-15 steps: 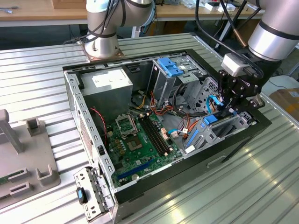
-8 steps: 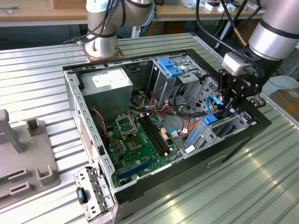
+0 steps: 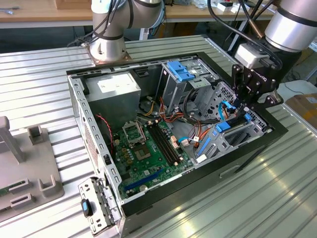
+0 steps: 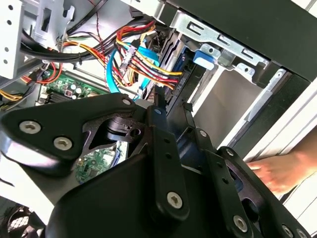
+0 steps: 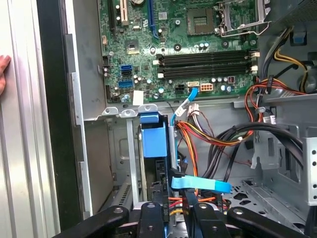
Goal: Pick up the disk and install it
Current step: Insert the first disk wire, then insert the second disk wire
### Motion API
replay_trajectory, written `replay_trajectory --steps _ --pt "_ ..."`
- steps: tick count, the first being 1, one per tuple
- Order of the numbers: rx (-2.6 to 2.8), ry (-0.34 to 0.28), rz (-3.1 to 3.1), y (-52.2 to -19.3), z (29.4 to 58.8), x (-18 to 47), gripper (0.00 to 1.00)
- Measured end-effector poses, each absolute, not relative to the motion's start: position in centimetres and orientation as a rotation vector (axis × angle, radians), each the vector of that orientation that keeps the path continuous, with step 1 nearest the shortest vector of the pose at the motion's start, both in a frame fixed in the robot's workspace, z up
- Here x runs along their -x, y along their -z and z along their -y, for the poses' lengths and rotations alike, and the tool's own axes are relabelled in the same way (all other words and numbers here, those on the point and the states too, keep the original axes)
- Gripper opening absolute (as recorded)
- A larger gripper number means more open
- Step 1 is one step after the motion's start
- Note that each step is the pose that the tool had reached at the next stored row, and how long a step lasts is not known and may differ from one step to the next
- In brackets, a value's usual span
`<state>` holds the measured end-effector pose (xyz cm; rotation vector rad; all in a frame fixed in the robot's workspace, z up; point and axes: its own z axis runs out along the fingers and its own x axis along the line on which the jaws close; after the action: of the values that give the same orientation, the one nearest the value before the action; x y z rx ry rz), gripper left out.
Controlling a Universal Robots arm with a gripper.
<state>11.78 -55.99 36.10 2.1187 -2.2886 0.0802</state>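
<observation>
The disk [image 3: 224,125] stands on edge in the drive bay at the computer case's right end in the exterior view, its bright blue carrier rail showing at the top. In both wrist views the blue rail [image 5: 152,136] [image 4: 204,58] sits down inside the grey metal bay. My black gripper [image 3: 246,106] hangs just above and to the right of the disk, over the bay. It reaches in close by the disk's near end [image 5: 173,193] [image 4: 172,104], among the cables. A pale blue flat cable [image 5: 200,184] crosses just in front of it.
The open case [image 3: 79,99] holds the green motherboard [image 3: 148,144], a power supply [image 3: 116,87], and a tall bay with a blue bracket [image 3: 181,71]. Red, yellow and black cable bundles [image 5: 213,136] crowd the bay. A person's hand [image 4: 277,171] rests outside the case wall. A grey fixture [image 3: 25,168] lies at left.
</observation>
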Motion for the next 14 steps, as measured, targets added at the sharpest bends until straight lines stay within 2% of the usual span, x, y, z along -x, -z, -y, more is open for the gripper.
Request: replay_trajectory --steps 14 --pt "-2.119 -0.08 2.289 -36.75 55.94 -11.75 0.3"
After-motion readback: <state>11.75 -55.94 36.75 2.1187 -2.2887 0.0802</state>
